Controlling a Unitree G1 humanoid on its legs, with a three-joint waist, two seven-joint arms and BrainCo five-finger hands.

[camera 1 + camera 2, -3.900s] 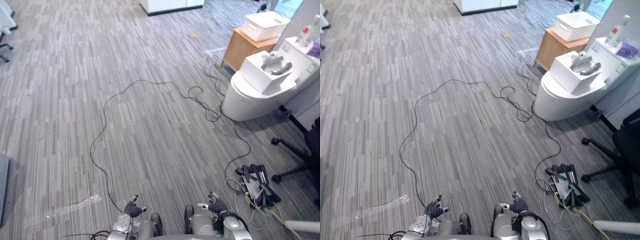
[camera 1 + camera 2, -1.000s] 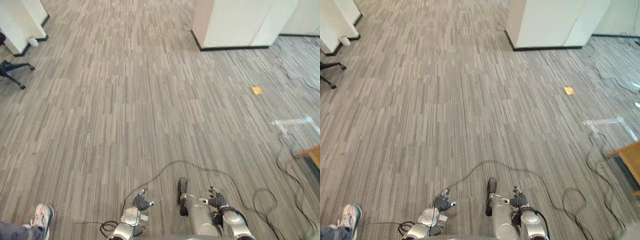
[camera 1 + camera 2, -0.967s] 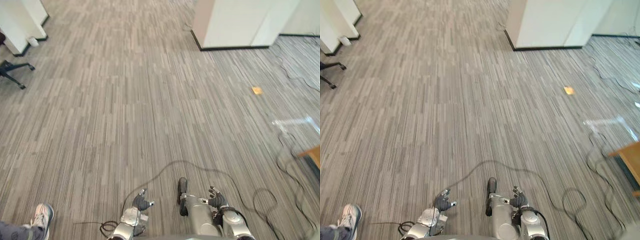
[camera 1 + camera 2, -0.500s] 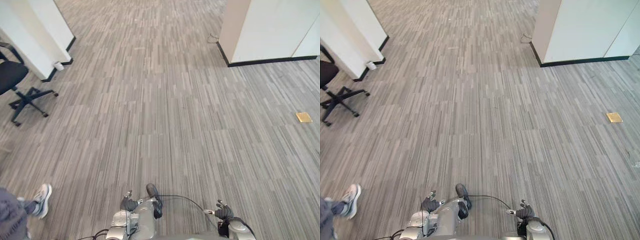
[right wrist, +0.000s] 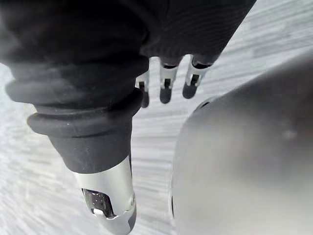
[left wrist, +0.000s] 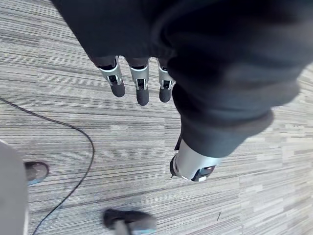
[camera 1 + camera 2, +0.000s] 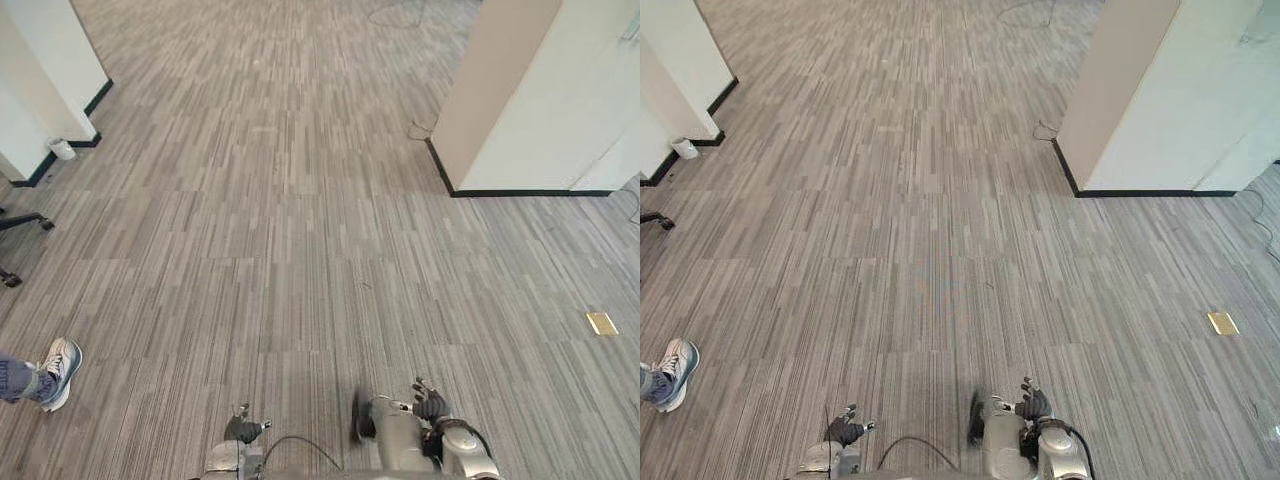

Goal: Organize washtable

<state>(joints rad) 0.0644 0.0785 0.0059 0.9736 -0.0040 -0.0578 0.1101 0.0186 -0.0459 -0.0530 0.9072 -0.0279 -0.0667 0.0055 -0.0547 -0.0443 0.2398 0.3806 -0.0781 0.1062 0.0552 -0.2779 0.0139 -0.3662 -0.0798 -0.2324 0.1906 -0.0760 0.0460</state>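
The left hand (image 7: 243, 430) hangs low at the near edge of the head views, well above the carpet (image 7: 300, 200). In its own wrist view its fingers (image 6: 142, 92) reach out straight and side by side over the grey striped floor, with the thumb (image 6: 193, 169) set apart from them; the hand is released and grasps nothing. The right hand (image 7: 430, 405) sits a little further forward on the robot's right side, also over bare carpet. Its wrist view shows the dark-tipped fingers (image 5: 165, 90) extended in a row and the thumb (image 5: 110, 208) pointing away from them, so this hand is relaxed too and holds nothing. The two hands are well apart from each other. Around them the carpet runs in long grey strips away from the robot. Ahead and to the right stands a white partition (image 7: 540, 100) with a black skirting along its foot, and a thin cord (image 7: 420, 128) lies curled on the floor at its far left corner. Nearer, on the right, a small yellow plate (image 7: 602, 323) lies flat in the carpet. Far left, a white wall (image 7: 40, 60) has a small white cup-like object (image 7: 62, 149) at its base. Below that, a black chair leg (image 7: 20, 225) reaches in from the edge, and a person's white shoe (image 7: 57, 365) stands on the carpet under a blue trouser cuff.
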